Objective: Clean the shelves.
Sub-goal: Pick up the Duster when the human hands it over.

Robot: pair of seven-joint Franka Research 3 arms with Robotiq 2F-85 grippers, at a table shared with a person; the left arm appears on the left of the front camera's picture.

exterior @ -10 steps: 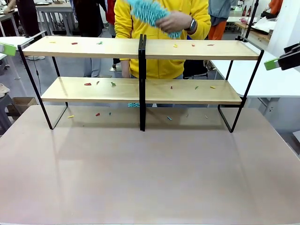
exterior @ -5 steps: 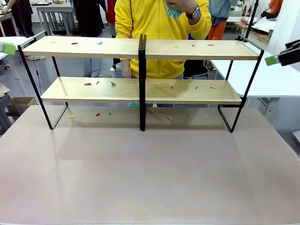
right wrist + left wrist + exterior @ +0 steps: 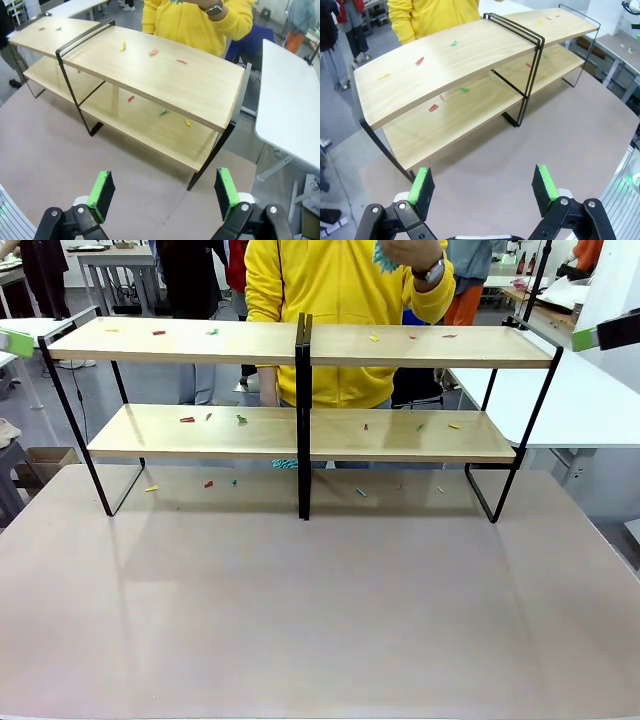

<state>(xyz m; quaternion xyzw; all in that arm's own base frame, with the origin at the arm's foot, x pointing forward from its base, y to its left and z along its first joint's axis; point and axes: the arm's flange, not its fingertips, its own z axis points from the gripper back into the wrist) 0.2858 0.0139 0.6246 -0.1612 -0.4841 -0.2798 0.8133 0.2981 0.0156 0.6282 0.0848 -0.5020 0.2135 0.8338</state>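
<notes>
The shelves (image 3: 300,345) stand across the far half of the table, light wooden boards on a thin black frame with a central post (image 3: 303,410). Small red, green and yellow scraps (image 3: 187,420) lie scattered on the upper and lower boards and on the table beneath. Behind the rack a person in yellow holds a teal fluffy duster (image 3: 383,254) up at chest height, clear of the boards. My left gripper (image 3: 484,182) hangs open above the table off the rack's left end (image 3: 375,107). My right gripper (image 3: 162,192) is open too, off the right end (image 3: 235,107).
The pinkish table (image 3: 320,610) is bare in front of the rack. White tables (image 3: 580,400) stand to the right and back left. A green pad (image 3: 14,342) shows at the left edge and another green pad (image 3: 585,338) at the right edge.
The person's hand has lifted the duster from just above the top right board up to the picture's top edge. My right gripper has drifted slightly up and right.
</notes>
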